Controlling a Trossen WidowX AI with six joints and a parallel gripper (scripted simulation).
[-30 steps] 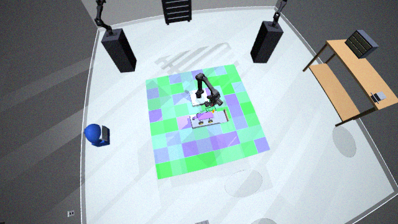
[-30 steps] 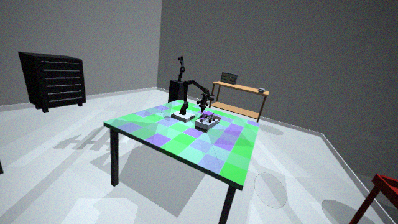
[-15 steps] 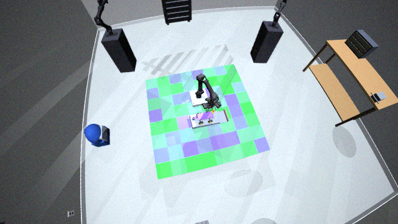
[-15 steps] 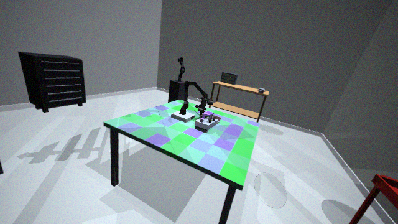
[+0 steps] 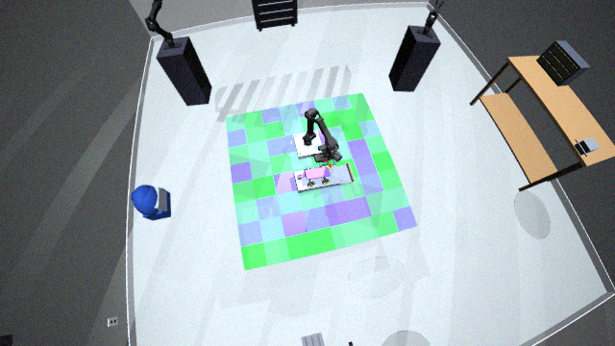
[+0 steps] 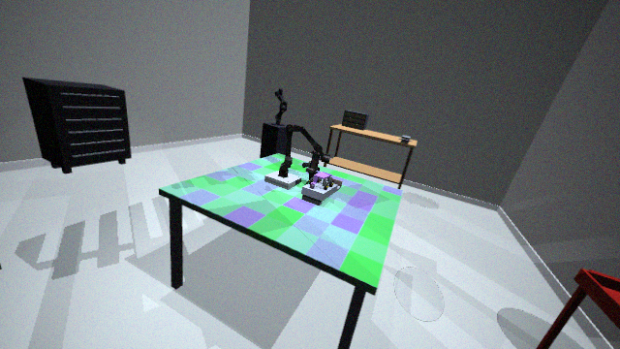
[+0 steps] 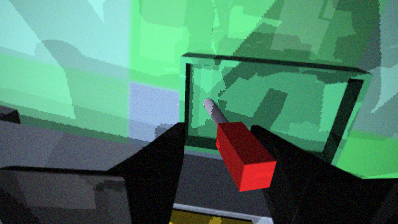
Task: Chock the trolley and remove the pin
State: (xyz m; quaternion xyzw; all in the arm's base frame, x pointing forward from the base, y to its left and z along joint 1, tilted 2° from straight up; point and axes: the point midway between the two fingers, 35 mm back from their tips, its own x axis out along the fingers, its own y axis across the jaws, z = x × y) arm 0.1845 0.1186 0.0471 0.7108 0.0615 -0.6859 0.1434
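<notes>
The gripper is open above the green tray. The red-headed stop pin is between the spread fingers, tilted, its grey shaft pointing over the tray; its head is clear of the left finger and close beside the right one. The pink-purple trolley stands on the pale ramp. The chock shows as a small yellow-orange patch by the trolley's far right corner. Its contact with a wheel is too small to tell. A yellow part shows at the wrist view's bottom edge.
A brown end board stands across the ramp's right end in the top view. The arm's white base plate is behind the ramp. The ramp's grey side runs below the tray in the wrist view.
</notes>
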